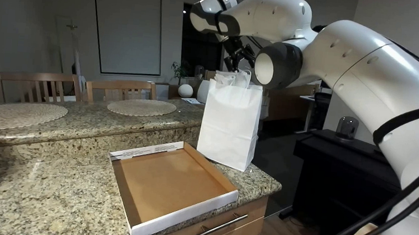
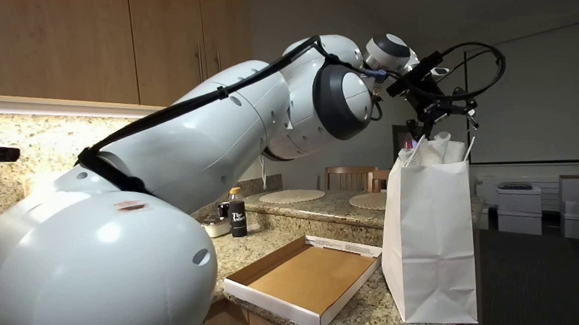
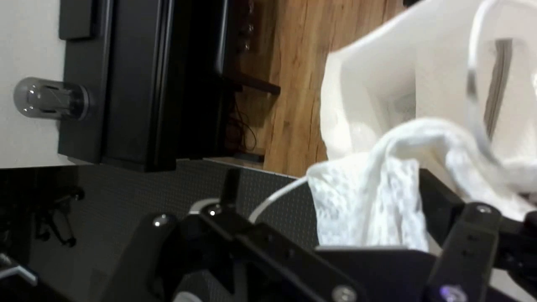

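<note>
1. One white paper bag (image 2: 438, 244) stands upright on the granite counter (image 1: 46, 194), just beside the shallow cardboard tray (image 1: 174, 182)
2. The gripper (image 2: 443, 122) hovers just above the bag's mouth, its fingers spread apart
3. White tissue paper (image 3: 369, 201) sticks up from the bag toward the gap between the fingers; I cannot tell whether they touch it
</note>
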Action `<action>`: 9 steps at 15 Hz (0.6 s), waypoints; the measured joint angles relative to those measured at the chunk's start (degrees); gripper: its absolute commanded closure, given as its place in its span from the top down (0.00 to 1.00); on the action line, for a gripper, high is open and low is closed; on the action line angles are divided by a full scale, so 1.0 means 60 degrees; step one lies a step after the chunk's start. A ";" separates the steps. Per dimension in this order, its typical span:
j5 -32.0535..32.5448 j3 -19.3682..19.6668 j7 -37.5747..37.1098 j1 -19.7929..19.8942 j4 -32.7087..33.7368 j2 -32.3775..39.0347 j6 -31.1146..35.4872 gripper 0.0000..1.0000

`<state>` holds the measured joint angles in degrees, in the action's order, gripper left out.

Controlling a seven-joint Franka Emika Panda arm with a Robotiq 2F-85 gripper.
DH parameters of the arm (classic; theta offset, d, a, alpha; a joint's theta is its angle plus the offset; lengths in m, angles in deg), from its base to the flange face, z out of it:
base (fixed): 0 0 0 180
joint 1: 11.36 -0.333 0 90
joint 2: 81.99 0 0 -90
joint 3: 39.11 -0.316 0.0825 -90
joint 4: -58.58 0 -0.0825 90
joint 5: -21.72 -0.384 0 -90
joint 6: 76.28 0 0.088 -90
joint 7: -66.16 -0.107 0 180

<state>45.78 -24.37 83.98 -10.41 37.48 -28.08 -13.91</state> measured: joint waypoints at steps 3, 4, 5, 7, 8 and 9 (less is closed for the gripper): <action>0.0626 0.0223 0.1454 -0.0198 0.0087 -0.0011 -0.0989 1.00; 0.0851 0.0295 0.1984 -0.0257 0.0113 -0.0017 -0.1262 1.00; 0.1104 0.0373 0.2531 -0.0326 0.0121 -0.0026 -0.1503 1.00; 0.1605 0.0525 0.3658 -0.0465 0.0122 -0.0029 -0.1827 1.00; 0.1846 0.0574 0.4224 -0.0530 0.0123 -0.0030 -0.1887 1.00; 0.2060 0.0619 0.4745 -0.0589 0.0123 -0.0030 -0.1895 1.00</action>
<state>58.14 -20.66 112.45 -13.95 38.22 -28.26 -25.28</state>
